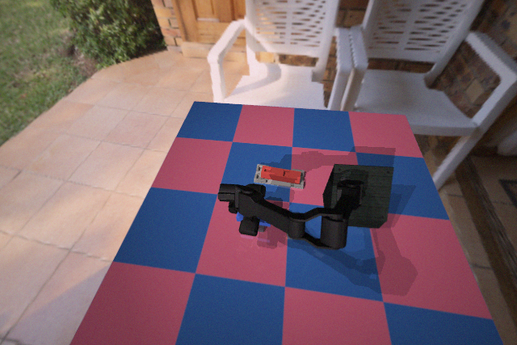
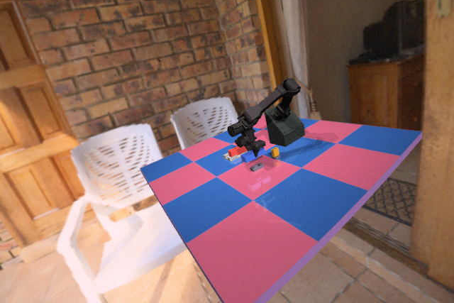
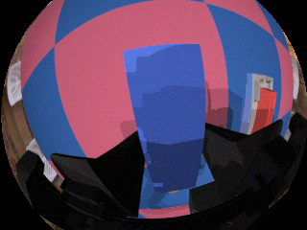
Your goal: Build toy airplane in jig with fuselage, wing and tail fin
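Near table centre, gripper (image 2: 255,151) clamped on blue wing (image 3: 168,125), red fuselage (image 1: 280,174) in jig (image 1: 260,178) beside, no legible markings.

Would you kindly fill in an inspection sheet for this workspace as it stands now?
Surface: red-and-blue checkered table.
Job's things: red fuselage in grey jig; blue wing in the gripper; orange tail fin by the arm's base.
Clutter: small grey block.
Gripper: gripper shut on the blue wing.
Cables: nothing seen.
Surroundings: white chairs, brick wall.
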### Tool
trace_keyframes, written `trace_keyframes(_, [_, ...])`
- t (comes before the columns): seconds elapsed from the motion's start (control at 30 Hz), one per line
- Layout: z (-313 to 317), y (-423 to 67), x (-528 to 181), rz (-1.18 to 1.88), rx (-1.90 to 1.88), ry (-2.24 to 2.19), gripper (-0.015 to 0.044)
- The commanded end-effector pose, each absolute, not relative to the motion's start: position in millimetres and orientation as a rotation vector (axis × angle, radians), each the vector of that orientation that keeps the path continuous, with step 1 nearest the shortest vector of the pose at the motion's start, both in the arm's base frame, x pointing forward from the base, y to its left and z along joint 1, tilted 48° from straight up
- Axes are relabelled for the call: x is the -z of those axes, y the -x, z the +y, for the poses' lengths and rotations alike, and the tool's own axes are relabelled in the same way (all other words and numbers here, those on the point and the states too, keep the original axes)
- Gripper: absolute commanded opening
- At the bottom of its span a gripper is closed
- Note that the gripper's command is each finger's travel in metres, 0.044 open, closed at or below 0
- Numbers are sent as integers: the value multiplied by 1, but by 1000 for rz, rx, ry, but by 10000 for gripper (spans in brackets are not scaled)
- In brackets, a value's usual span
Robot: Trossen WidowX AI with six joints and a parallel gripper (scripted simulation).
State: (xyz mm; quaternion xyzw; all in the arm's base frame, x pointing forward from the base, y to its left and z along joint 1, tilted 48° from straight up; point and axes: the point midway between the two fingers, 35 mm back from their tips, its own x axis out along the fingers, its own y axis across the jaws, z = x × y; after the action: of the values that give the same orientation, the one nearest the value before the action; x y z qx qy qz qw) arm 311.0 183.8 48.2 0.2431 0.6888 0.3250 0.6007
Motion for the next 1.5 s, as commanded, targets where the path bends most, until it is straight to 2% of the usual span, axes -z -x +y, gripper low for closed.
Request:
trace_keyframes(0.0, [175, -317, -59, 1575, -755, -557, 0])
trace_keyframes(0.7, [134, -319, -98, 1572, -757, -565, 0])
trace_keyframes(1.47, [89, -322, -40, 1401, -980, -290, 0])
